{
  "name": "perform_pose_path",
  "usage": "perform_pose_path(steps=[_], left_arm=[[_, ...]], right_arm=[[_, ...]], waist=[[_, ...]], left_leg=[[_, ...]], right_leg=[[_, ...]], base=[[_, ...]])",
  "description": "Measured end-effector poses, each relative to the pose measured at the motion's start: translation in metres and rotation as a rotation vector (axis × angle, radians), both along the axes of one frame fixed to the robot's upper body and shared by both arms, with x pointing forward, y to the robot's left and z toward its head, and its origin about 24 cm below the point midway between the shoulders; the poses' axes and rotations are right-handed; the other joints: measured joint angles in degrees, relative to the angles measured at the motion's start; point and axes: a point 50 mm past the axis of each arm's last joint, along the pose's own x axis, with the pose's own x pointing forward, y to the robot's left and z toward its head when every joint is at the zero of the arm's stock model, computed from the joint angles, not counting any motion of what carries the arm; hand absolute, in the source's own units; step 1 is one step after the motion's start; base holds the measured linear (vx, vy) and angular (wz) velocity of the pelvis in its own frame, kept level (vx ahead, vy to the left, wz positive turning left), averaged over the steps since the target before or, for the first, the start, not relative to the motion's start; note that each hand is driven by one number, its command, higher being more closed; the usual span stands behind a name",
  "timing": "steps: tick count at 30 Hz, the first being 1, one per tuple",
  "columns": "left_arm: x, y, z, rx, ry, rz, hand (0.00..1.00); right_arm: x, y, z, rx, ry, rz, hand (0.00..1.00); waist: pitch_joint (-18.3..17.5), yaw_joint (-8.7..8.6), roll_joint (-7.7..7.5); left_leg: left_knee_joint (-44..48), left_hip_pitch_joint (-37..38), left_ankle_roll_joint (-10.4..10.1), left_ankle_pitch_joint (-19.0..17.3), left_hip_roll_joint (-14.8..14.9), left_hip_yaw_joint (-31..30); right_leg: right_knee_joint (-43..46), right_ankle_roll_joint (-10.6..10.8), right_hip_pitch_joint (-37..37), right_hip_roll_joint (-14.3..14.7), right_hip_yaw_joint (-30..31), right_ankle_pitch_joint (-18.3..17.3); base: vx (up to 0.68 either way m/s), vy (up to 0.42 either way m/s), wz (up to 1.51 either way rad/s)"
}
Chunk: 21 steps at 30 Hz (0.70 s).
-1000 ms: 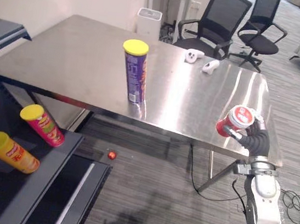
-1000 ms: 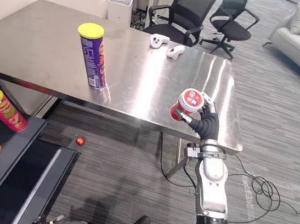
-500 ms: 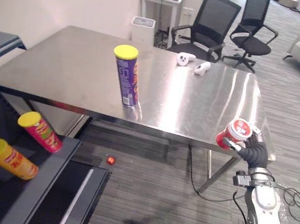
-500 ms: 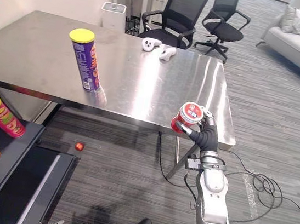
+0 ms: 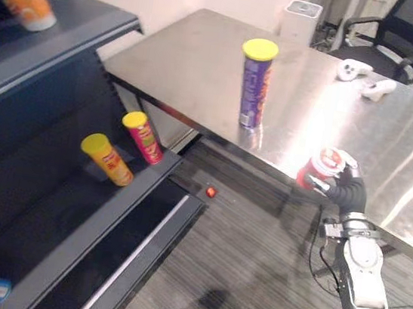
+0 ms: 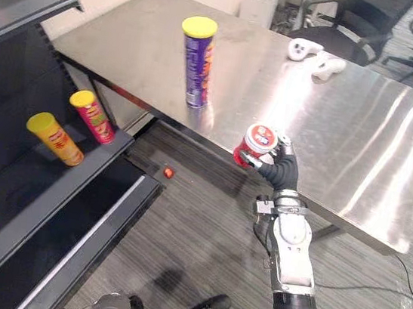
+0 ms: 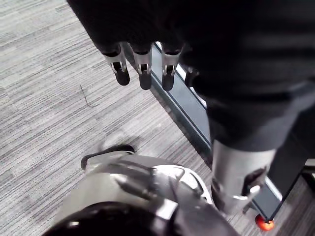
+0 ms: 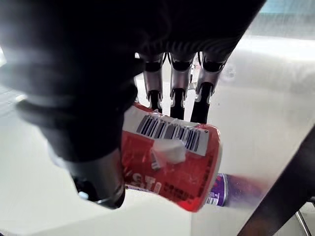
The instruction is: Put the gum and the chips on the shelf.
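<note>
right wrist view: gum tub is pinched by curled fingers and thumb of right hand, held at the table near edge; chips can is stood on the table, left hand slack-fingered; tub could be dropped if jolted toward the left shelf.

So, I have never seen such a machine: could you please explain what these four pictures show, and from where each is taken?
This is a humanoid robot. Two pictures come from cameras in its head, looking down; the other two come from a camera on each wrist. The right hand is curled round a red gum tub, near the edge of a steel table. On the table stands a purple chips can, and two white controllers lie further back. A dark shelf beside it holds a yellow can and a pink can. The left hand hangs open above the floor.
</note>
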Motion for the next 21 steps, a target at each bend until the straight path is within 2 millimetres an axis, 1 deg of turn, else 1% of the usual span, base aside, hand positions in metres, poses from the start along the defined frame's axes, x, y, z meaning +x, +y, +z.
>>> perform_pose_path(steps=[1,2,3,4,5,6,9,11,13,14,15,16,17,18,19,20,21], left_arm=[[0.001,-0.001,0.0,-0.002,-0.003,-0.001,0.0],[0.002,-0.001,0.0,-0.003,-0.005,-0.002,0.0],[0.003,-0.001,0.0,-0.003,-0.006,-0.003,0.0],[0.002,-0.001,0.0,-0.002,-0.004,-0.005,0.0],[0.0,-0.002,-0.001,-0.001,0.011,-0.021,0.0],[-0.004,-0.002,-0.001,-0.001,0.023,-0.026,0.0],[-0.009,-0.001,-0.001,0.002,0.038,-0.03,0.0],[-0.009,0.0,-0.001,0.006,0.038,-0.032,0.0],[-0.01,-0.001,-0.001,0.003,0.043,-0.033,0.0],[-0.011,-0.001,-0.002,0.001,0.045,-0.038,0.0],[-0.01,-0.002,-0.002,0.001,0.045,-0.051,0.0],[-0.009,-0.002,-0.002,0.002,0.044,-0.056,0.0],[-0.008,0.0,-0.001,0.006,0.041,-0.066,0.0],[-0.005,0.003,0.0,0.019,0.035,-0.092,0.0],[-0.001,0.006,0.001,0.029,0.028,-0.121,0.0],[0.002,0.008,0.002,0.036,0.024,-0.132,0.0],[0.005,0.017,0.004,0.062,0.022,-0.14,0.0]], right_arm=[[-0.003,-0.004,-0.002,0.003,0.004,-0.016,1.0],[-0.005,-0.006,-0.004,0.006,0.012,-0.027,1.0],[-0.008,-0.009,-0.008,0.007,0.028,-0.039,1.0],[-0.009,-0.01,-0.01,0.008,0.037,-0.042,1.0],[-0.011,-0.009,-0.014,0.009,0.051,-0.04,1.0],[-0.012,-0.009,-0.015,0.012,0.055,-0.041,1.0],[-0.013,-0.008,-0.015,0.011,0.053,-0.044,1.0],[-0.014,-0.008,-0.017,0.011,0.059,-0.047,1.0],[-0.015,-0.008,-0.018,0.014,0.063,-0.051,1.0],[-0.015,-0.009,-0.018,0.015,0.065,-0.056,1.0],[-0.016,-0.011,-0.019,0.019,0.069,-0.067,1.0],[-0.016,-0.012,-0.021,0.022,0.077,-0.078,1.0],[-0.015,-0.014,-0.024,0.031,0.085,-0.091,1.0],[-0.015,-0.015,-0.026,0.046,0.091,-0.107,1.0],[-0.016,-0.015,-0.028,0.049,0.1,-0.112,1.0],[-0.016,-0.015,-0.028,0.037,0.099,-0.112,1.0],[-0.018,-0.014,-0.023,0.02,0.078,-0.114,1.0]], waist=[[-0.17,-0.31,0.26],[-0.27,-0.43,0.38],[-0.48,-0.52,0.5],[-0.56,-0.55,0.26],[-0.58,-0.21,0.06],[-0.62,-0.29,0.1],[-1.47,-0.41,-0.23],[-1.74,-0.44,-0.6],[-1.84,-0.45,-0.48],[-1.95,-0.56,-0.33],[-1.96,-0.63,-0.22],[-1.93,-0.8,-0.13],[-1.86,-0.91,-0.31],[-1.55,-1.46,-1.1],[-1.17,-1.91,-1.11],[-1.09,-2.03,-1.06],[-1.0,-3.41,-1.48]], left_leg=[[-3.49,0.15,-0.89,0.53,-1.15,-1.17],[-5.33,0.34,-1.5,0.93,-1.76,-1.35],[-8.89,1.07,-2.98,1.92,-2.83,-2.18],[-10.39,1.3,-3.19,2.68,-3.52,-2.66],[-12.39,2.09,-2.83,3.55,-4.64,-3.47],[-13.61,2.9,-2.59,3.82,-5.44,-4.13],[-15.71,3.48,-2.13,3.53,-6.68,-5.12],[-15.73,3.57,-1.78,3.74,-6.81,-5.41],[-15.5,3.96,-1.94,4.0,-6.77,-5.59],[-15.4,4.03,-1.8,4.15,-6.77,-5.72],[-14.87,3.98,-1.68,4.11,-6.77,-6.64],[-14.42,3.97,-1.4,3.93,-6.77,-7.42],[-14.02,4.08,-0.99,3.63,-7.12,-8.97],[-13.08,4.44,-0.4,3.15,-8.04,-12.24],[-12.17,4.12,-0.21,2.78,-7.35,-15.26],[-11.87,3.88,-0.36,2.71,-6.78,-16.73],[-10.72,2.52,-0.69,2.19,-6.82,-21.5]], right_leg=[[-0.29,0.8,0.47,-0.28,-2.35,0.89],[-0.31,0.98,0.65,-0.41,-3.39,1.1],[-0.21,1.35,0.99,-0.65,-5.16,1.38],[-0.15,1.52,1.11,-0.97,-5.89,1.55],[0.02,1.76,1.73,-1.37,-6.66,1.96],[0.36,2.05,2.61,-1.93,-7.39,2.16],[1.14,2.51,2.98,-2.97,-7.4,2.5],[2.52,2.48,2.99,-3.7,-7.44,2.47],[6.14,1.97,2.93,-5.34,-7.39,1.81],[9.13,1.73,2.7,-6.85,-7.36,1.09],[14.75,1.68,2.22,-9.69,-6.94,0.38],[19.84,1.62,1.69,-12.2,-5.06,0.29],[25.56,1.44,0.52,-14.95,-0.18,0.43],[32.36,-0.26,-2.9,-17.57,11.17,0.79],[33.9,1.42,-6.91,-13.75,27.22,-4.52],[31.97,3.49,-7.57,-9.73,34.77,-7.95],[26.3,4.73,-7.31,-2.33,48.81,-10.87]], base=[[-0.13,0.264,0.91],[-0.12,0.275,0.91],[-0.08,0.21,0.66],[-0.09,0.211,0.62],[-0.08,0.144,0.45],[-0.07,0.121,0.33],[-0.07,0.104,0.13],[0.04,0.065,0.08],[0.07,0.07,0.09],[0.08,0.09,0.19],[0.08,0.092,0.33],[0.07,0.109,0.47],[0.06,0.112,0.8],[0.12,0.061,1.1],[0.1,-0.02,1.14],[0.07,-0.125,1.58],[0.0,-0.115,1.65]])
